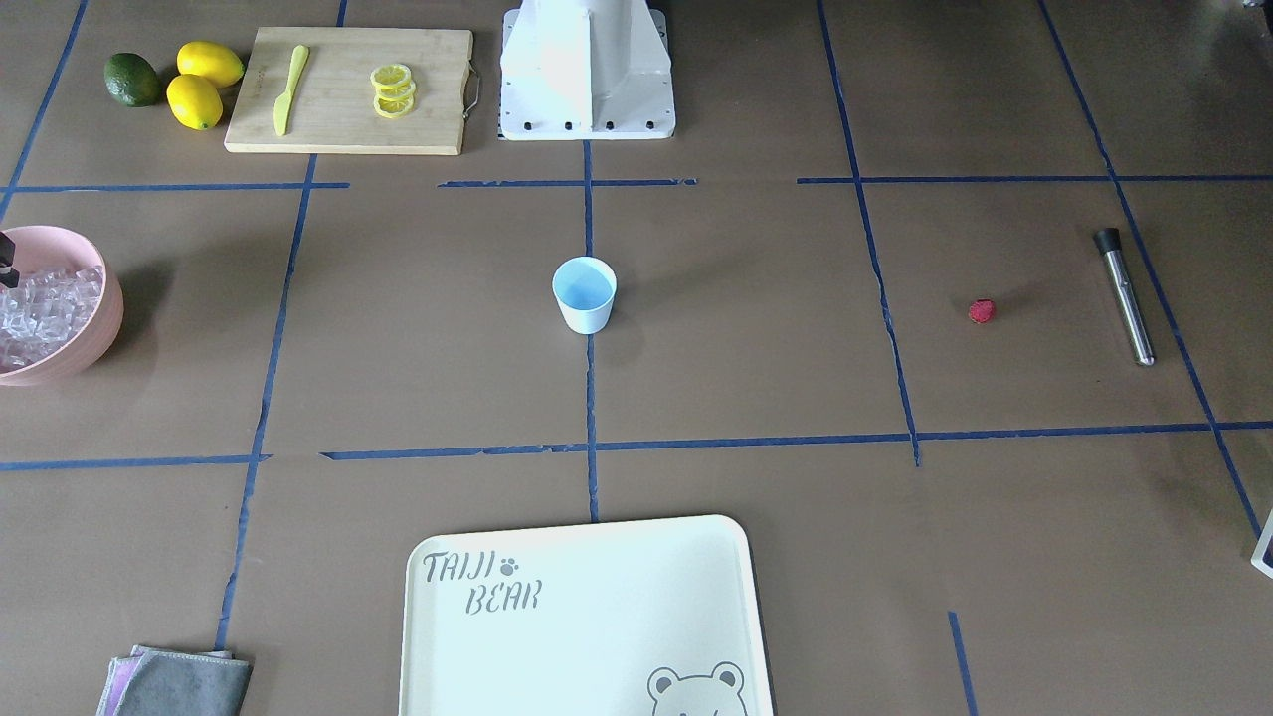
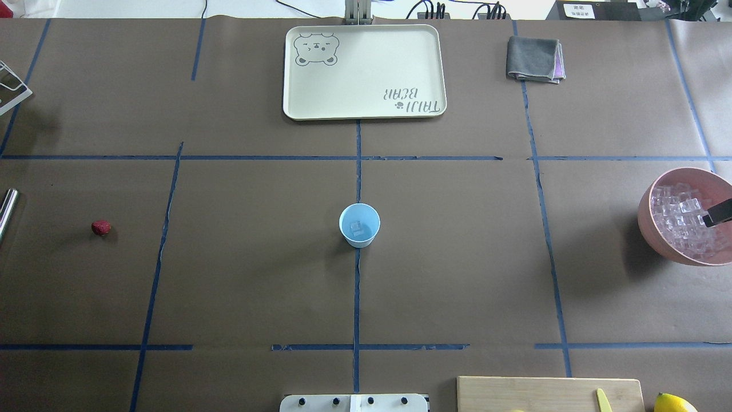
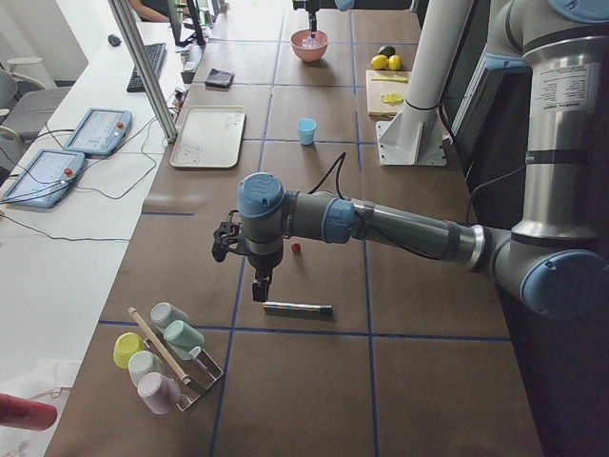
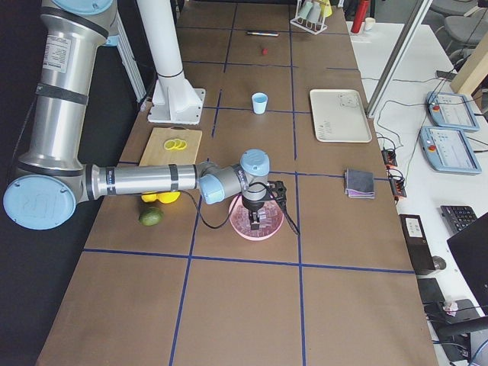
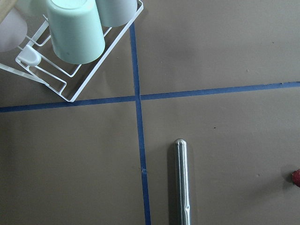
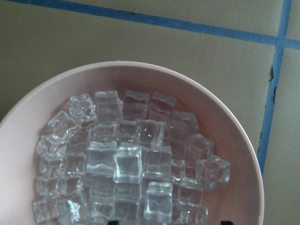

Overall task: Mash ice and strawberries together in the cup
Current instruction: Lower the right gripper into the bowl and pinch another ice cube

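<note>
Both arms [image 3: 400, 227] outstretched; right fingers [image 2: 721, 212] parted.

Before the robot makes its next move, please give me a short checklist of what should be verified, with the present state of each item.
1. The cup stands upright: ok.
2. There is ice in the cup: ok, at least one cube shows.
3. The strawberry is in the cup: not ok; it lies on the table near the metal rod.
4. The right gripper is open above the bowl of ice: ok, fingertips apart.
5. The left gripper is open: cannot tell; it hangs near the metal rod.
</note>
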